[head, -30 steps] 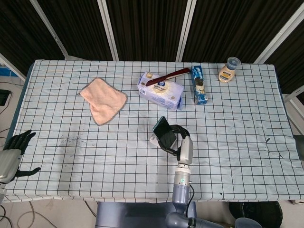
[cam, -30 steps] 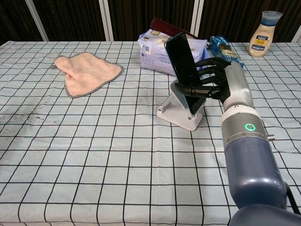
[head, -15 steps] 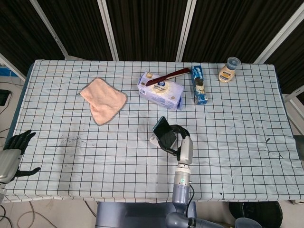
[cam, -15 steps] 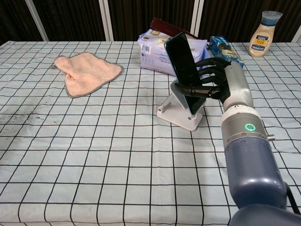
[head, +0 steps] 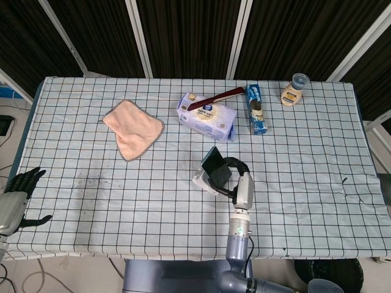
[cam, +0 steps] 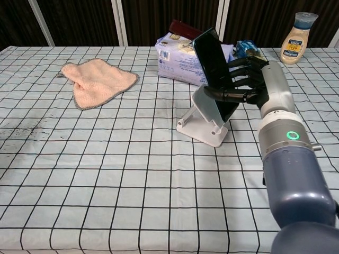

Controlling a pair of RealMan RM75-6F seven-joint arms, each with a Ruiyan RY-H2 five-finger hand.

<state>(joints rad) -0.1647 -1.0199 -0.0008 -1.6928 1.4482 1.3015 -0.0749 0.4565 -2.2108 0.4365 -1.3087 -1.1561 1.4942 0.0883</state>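
Compared with a second ago, the right hand (cam: 249,82) is carrying the phone (cam: 214,71) higher and a little toward 3 o'clock, so its lower end is now sitting clear of the white stand (cam: 204,119) instead of resting in the cradle; the stand itself is staying where it was. The fingers (cam: 233,94) are wrapping around the phone's lower half, pinching it from behind with the thumb across the front face. The phone is looking like a flat black slab with a glossy dark face. In the chest view its long axis is running steeply, the top end leaning toward 11 o'clock and the bottom end toward 5 o'clock, the face turning toward 9 o'clock. It is hovering just above the stand, near the middle of the checked bench (head: 305,183). The left hand (head: 17,198) is idling at the bench's 8 o'clock corner, fingers spread and holding nothing, unchanged
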